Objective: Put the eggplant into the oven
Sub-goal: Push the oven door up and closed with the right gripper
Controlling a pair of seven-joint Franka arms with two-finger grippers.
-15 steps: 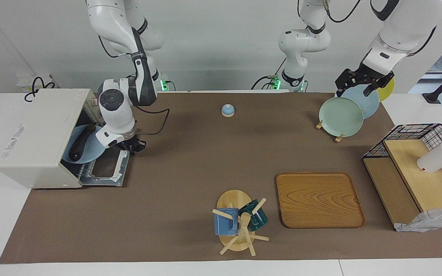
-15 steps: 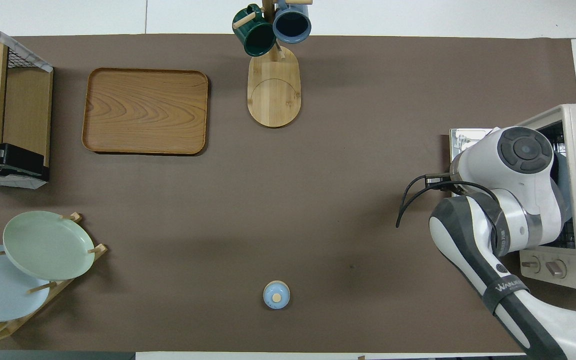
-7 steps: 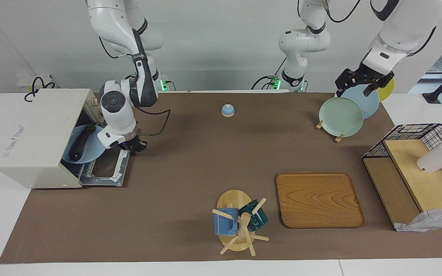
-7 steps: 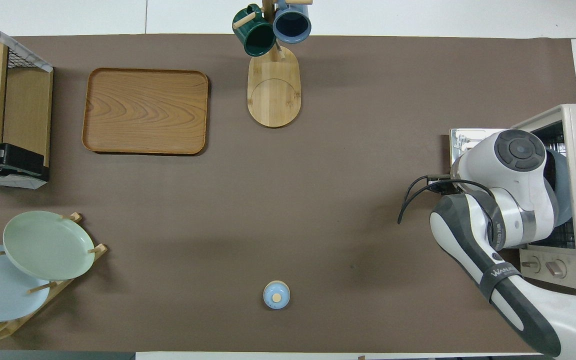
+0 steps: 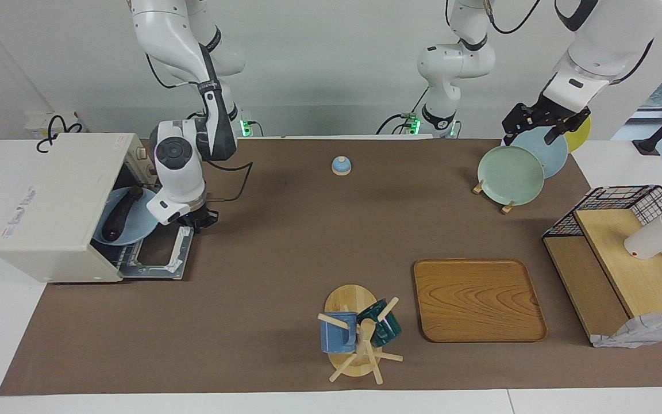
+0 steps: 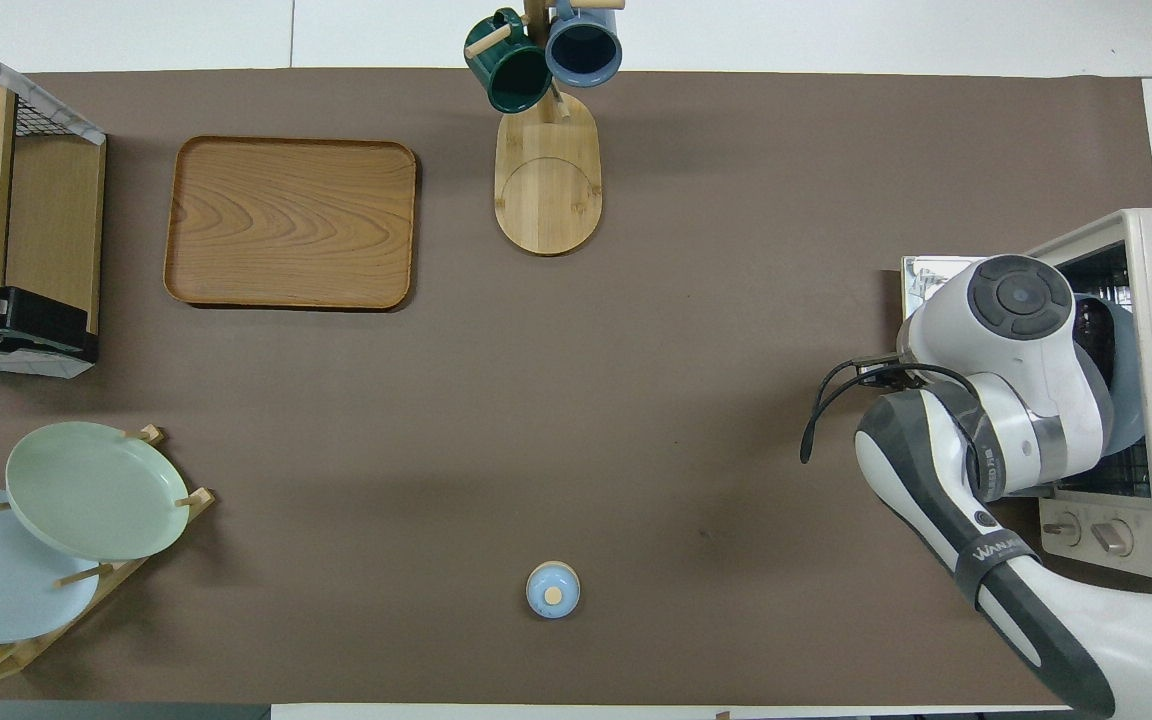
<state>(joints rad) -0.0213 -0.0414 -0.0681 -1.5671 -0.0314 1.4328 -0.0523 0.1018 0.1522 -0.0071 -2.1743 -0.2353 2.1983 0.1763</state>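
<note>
The right gripper (image 5: 200, 220) sits low with its fingers pressed together and nothing between them, just over the corner of the oven's dropped-open door (image 5: 156, 256) on the side nearer the robots. Right beside it, inside the mouth of the cream oven (image 5: 55, 201) at the right arm's end of the table, the dark eggplant (image 5: 119, 214) lies on a blue plate (image 5: 135, 230) resting on the rack. Well away from that claw, the left gripper (image 5: 538, 123) waits with its fingers spread apart, holding nothing, up by the end of the wooden shelf, and the wooden tray (image 5: 477, 299) and mug stand (image 5: 357, 339) lie out toward the table's outer edge.
</note>
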